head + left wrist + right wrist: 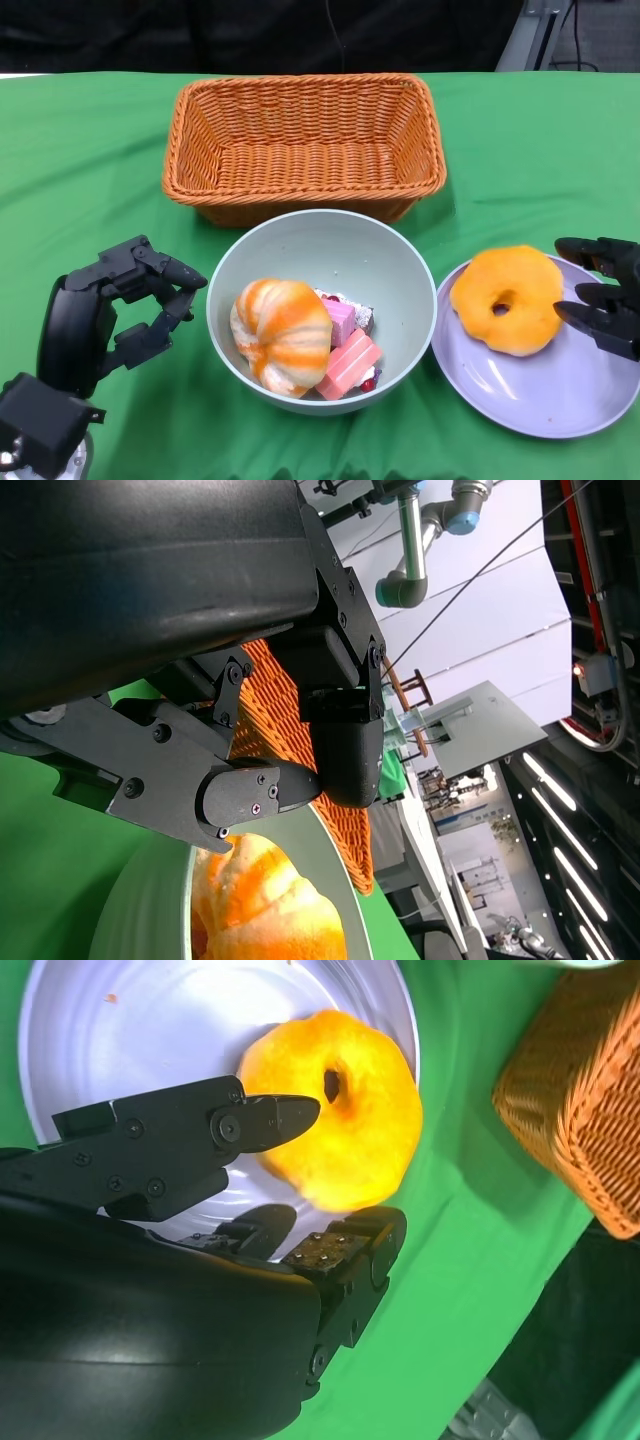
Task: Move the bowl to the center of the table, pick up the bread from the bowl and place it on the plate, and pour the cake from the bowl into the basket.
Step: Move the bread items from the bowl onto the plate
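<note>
A pale green bowl [401, 252] stands mid-table in front of the basket [305, 150]. It holds an orange-and-white striped bread roll [283, 333] and pink cake pieces [350, 362]. A ring-shaped orange bread [508, 298] lies on the lilac plate [520, 395] at the right. My left hand [125, 305] sits just left of the bowl, fingers closed and curved toward its rim, holding nothing. My right hand [605, 297] hovers over the plate's right edge, fingers spread toward the ring bread. In the right wrist view my right hand [180, 1260] has its fingertips beside the ring bread [350, 1150] without gripping it.
The wicker basket is empty and nearly touches the bowl's far rim. Green cloth covers the table. The left wrist view shows the bowl rim [150, 900], the striped roll [260, 910] and the basket [350, 850] beyond my left hand [200, 650].
</note>
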Motion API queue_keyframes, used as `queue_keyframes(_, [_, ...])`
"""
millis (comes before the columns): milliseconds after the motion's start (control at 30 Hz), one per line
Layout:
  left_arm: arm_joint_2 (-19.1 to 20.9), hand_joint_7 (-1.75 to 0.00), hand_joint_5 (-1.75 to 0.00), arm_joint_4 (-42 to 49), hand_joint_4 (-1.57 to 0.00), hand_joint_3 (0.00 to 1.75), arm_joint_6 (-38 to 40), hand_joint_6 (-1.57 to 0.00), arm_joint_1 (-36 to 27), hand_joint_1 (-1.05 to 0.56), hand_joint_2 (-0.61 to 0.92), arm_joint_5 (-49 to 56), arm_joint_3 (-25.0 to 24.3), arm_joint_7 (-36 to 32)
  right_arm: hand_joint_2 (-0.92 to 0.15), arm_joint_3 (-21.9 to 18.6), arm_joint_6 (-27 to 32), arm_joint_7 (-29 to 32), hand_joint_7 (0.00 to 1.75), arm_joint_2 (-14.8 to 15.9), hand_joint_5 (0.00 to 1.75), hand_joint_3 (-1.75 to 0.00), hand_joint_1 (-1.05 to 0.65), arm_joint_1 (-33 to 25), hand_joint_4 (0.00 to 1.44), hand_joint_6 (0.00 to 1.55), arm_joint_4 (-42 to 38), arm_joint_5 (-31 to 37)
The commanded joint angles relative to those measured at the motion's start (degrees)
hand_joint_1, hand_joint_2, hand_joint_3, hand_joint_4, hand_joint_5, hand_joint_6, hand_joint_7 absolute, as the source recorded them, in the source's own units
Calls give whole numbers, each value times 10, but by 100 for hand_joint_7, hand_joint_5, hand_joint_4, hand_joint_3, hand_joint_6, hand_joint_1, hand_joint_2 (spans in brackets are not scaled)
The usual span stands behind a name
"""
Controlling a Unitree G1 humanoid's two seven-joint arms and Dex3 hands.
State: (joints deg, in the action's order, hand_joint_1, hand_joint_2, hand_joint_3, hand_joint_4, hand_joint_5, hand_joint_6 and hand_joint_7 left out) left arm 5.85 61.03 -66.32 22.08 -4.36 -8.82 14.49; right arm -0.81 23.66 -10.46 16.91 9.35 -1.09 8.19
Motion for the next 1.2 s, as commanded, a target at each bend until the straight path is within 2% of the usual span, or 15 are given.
queue_keyframes(33, [10, -103, -147, 2, -83, 60, -3, -90, -3, -20, 76, 0, -2, 0, -92, 1, 3, -8, 0, 15, 10, -21, -22, -5, 33, 47, 11, 2])
queue_keyframes(200, [10, -104, -147, -1, -83, 59, -4, -90, -5, -21, 76, -1, -1, 2, -92, 0, -2, 6, 0, 8, 8, -19, -21, -19, 33, 48, 46, 9])
queue_keyframes(467, [8, -104, -148, 0, -83, 60, -4, -89, -3, -19, 75, -3, -2, 2, -92, 16, -1, -16, 0, 9, 8, -8, -17, -57, 39, 46, 196, 14])
queue_keyframes(633, [8, -103, -148, 0, -83, 61, -4, -90, -2, -19, 75, -2, -2, 0, -92, 31, -27, -29, 1, 5, 8, -4, -12, -80, 43, 49, 278, 11])
queue_keyframes(733, [7, -103, -147, 1, -83, 60, -3, -90, -1, -20, 75, -3, -2, 1, -91, 37, -55, -28, 3, -7, 9, -2, -7, -87, 45, 53, 293, 4])
queue_keyframes(967, [8, -103, -147, -1, -83, 60, -4, -90, -1, -18, 76, 5, -1, -7, -85, 80, -168, -15, 4, 2, 13, 0, -6, -87, 54, 59, 282, 52])
queue_keyframes(1033, [7, -103, -147, 0, -83, 61, -5, -90, -1, -19, 75, 5, -1, -6, -83, 91, -215, -10, 4, 6, 14, 0, -7, -83, 56, 60, 260, 70])
queue_keyframes(1200, [6, -104, -148, -2, -83, 61, -5, -90, -3, -19, 75, 3, -1, -3, -84, 115, -320, -3, 3, 27, 12, 0, -24, -63, 56, 62, 201, 126])
